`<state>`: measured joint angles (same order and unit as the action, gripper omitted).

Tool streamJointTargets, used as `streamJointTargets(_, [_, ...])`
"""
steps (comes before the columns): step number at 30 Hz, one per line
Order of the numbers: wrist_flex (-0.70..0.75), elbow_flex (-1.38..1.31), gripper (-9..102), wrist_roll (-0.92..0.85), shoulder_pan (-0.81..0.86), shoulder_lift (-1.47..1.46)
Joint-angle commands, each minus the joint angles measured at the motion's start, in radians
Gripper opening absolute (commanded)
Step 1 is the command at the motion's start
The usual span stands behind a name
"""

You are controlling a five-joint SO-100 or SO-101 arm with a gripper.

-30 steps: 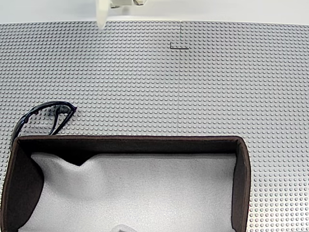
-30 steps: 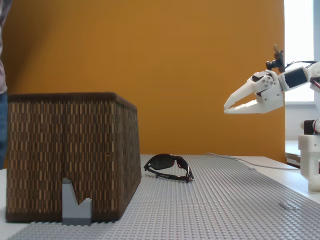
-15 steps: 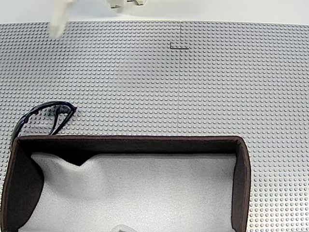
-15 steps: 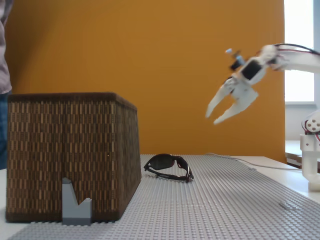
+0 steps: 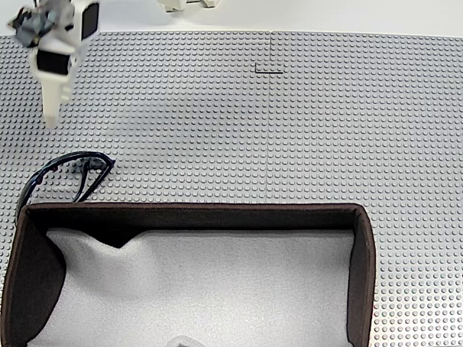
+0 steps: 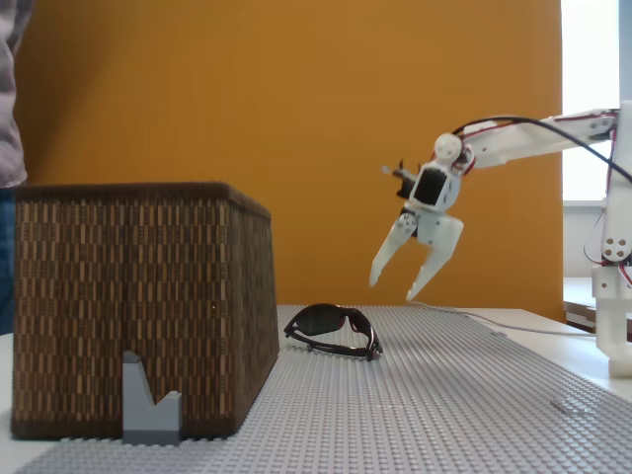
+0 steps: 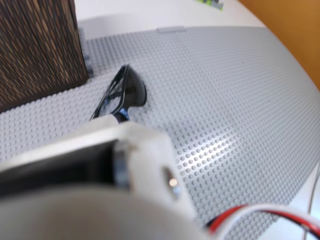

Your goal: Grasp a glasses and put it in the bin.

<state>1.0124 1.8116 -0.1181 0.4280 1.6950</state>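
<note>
The white plastic arm (image 6: 523, 138) is carrying a black cable along its top and red wires near its joint, ending in a white two-finger gripper (image 6: 392, 286) with tapering pointed fingers (image 6: 387, 259).

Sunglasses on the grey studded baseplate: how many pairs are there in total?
1. The sunglasses lie on the baseplate just outside the bin, near its left corner in the top-down fixed view. None shows inside the bin.

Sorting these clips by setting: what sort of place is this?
Likely an indoor robotics test bench: a grey studded baseplate covers the table, a white two-finger gripper hangs over it, and a plain orange wall stands behind.
</note>
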Motion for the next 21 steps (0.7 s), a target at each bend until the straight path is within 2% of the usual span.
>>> streamJointTargets(1, [-0.018,-0.04,27,-0.012,-0.005,-0.034])
streamJointTargets(14, [-0.13,-0.118,27,-0.032,-0.044,-0.236])
streamJointTargets(19, [-0.138,-0.133,4,-0.035,-0.034,-0.259])
streamJointTargets(21, [-0.143,-0.133,0,-0.029,-0.029,-0.261])
